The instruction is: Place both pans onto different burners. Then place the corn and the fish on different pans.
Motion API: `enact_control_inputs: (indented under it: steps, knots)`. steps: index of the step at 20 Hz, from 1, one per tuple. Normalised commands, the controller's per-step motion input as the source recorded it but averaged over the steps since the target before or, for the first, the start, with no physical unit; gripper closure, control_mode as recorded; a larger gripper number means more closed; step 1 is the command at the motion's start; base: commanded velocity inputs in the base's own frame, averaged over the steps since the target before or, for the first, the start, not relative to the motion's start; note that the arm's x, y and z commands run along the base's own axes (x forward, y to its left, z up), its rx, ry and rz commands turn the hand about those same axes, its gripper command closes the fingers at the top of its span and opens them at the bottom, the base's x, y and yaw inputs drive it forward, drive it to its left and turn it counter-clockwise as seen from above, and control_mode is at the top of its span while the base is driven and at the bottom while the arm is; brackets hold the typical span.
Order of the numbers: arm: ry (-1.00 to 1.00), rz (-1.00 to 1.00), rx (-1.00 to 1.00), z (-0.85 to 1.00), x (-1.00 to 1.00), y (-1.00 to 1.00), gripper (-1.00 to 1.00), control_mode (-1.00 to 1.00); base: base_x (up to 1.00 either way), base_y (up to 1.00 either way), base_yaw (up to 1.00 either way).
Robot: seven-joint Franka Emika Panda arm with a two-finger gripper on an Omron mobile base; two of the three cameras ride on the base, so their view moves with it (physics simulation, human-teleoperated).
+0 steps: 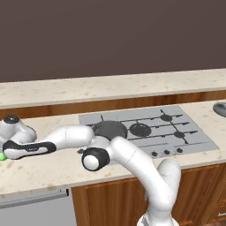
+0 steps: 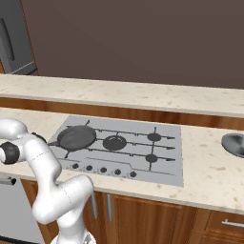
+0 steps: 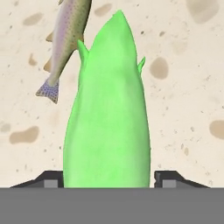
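Down at the bottom of the hand view, the claw [image 3: 107, 181] sits with one dark fingertip [image 3: 50, 180] on each side of the corn [image 3: 107, 118]. The tips lie right against the green flanks, yet I cannot tell whether they are clamped on it or merely beside it. The corn fills the middle of that frame, wide at the bottom and tapering to a point near the top edge, lying on the speckled beige counter [image 3: 188, 87]. Just past its upper left flank lies the fish [image 3: 65, 39], a slim spotted body with its tail fin spread at the middle left, close to the corn but not touching it.

In the left base view the white arm [image 1: 132, 163] rises from the lower right, bends at a dark joint and reaches across to the far left edge, where a sliver of the green corn [image 1: 2, 156] peeks out under the hand. Further back, at the centre of that frame, the grey hob [image 1: 148, 130] is set into the counter [image 1: 44, 170]. A black pan [image 2: 76, 137] rests on the hob's left burner in the right base view, with the larger middle burner [image 2: 115, 142] bare beside it. At the far right edge of that view, a silver-grey sink basin is set into the counter well apart from the hob.
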Motion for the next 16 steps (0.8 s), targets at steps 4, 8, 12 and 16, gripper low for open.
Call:
enact_control_inputs:
  steps: [4,8,12,16]
  knots:
    - [0.01,0.00,0.00,0.16,-0.01,-0.10,1.00,-1.00,0.00,0.00,0.00]
    - [0.00,0.00,0.00,0.96,-0.32,-0.61,1.00,-1.00,0.00,0.00,0.00]
    - [0.00,0.00,0.00,0.82,-0.58,-0.95,1.00,-1.00,0.00,0.00,0.00]
    - [0.00,0.00,0.00,0.54,-0.70,-1.00,1.00,-1.00,0.00,0.00,0.00]
